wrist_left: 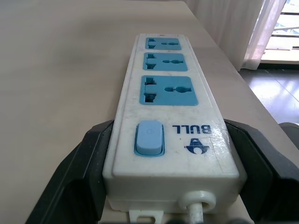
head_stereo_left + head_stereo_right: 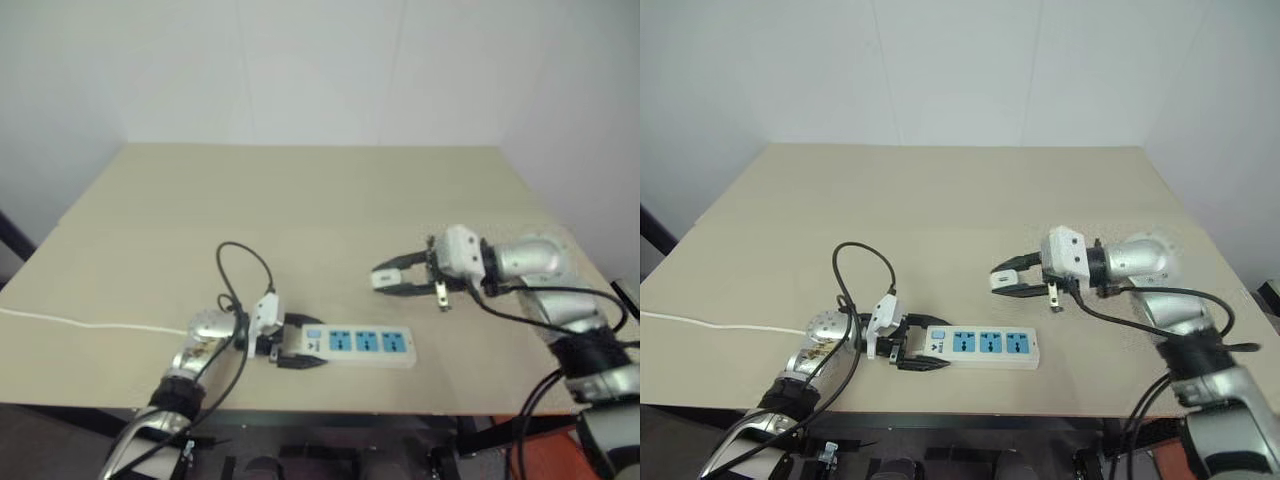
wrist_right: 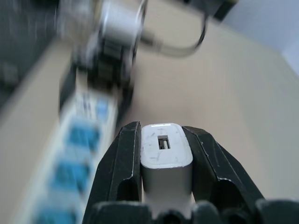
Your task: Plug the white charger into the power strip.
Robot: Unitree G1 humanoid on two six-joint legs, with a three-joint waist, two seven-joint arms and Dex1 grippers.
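Carry-to-socket step, charger picked, not yet plugged. Right tool (image 2: 388,279) clenched on white charger (image 3: 165,150), raised above counter (image 2: 300,200), aimed toward robot's left, off to the right of and beyond power strip (image 2: 360,345). Charger sits between both black fingers, USB face toward wrist camera. Prong direction not readable here.

Left tool (image 2: 912,353) grasping switch end of power strip, fingers wrapping both sides per left wrist view, pinning strip flat on counter near front edge. Three blue sockets (image 1: 167,90) all free. Thin cord (image 2: 90,324) trailing off to left.

Next, probably: turn charger prongs down, line up over a socket, lower straight, push in while left tool braces strip. Risk: prong misalignment, strip sliding.
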